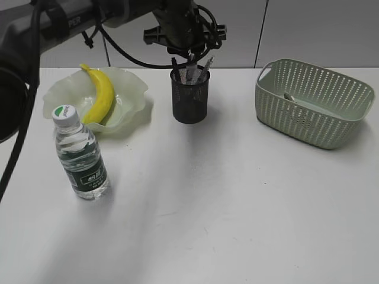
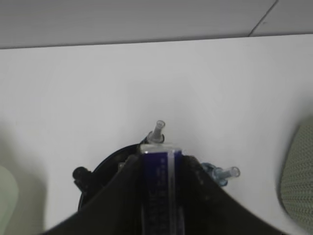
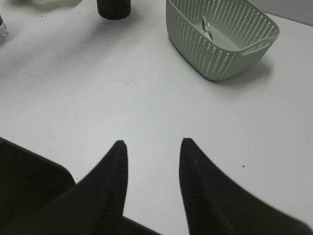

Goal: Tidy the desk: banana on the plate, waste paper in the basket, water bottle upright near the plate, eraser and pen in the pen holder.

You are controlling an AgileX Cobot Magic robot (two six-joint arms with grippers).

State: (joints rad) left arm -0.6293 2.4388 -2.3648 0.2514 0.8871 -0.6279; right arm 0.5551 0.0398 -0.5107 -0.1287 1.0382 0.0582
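Note:
My left gripper (image 2: 161, 156) is shut on the eraser (image 2: 160, 188), a blue block with a white end, directly above the black mesh pen holder (image 1: 190, 97). A pen (image 2: 157, 131) with a clear cap stands in the holder, and another clear cap (image 2: 226, 173) sticks out at its right. The banana (image 1: 102, 94) lies on the pale green plate (image 1: 133, 89). Just in front of the plate the water bottle (image 1: 80, 154) stands upright. The waste paper (image 3: 207, 27) sits inside the sage basket (image 1: 308, 109). My right gripper (image 3: 151, 144) hangs open over bare desk, holding nothing.
The left arm and its cables (image 1: 177, 26) reach in from the top left over the pen holder. A grey wall runs behind the desk's far edge. The basket (image 3: 220, 58) stands beyond the right gripper, to its right.

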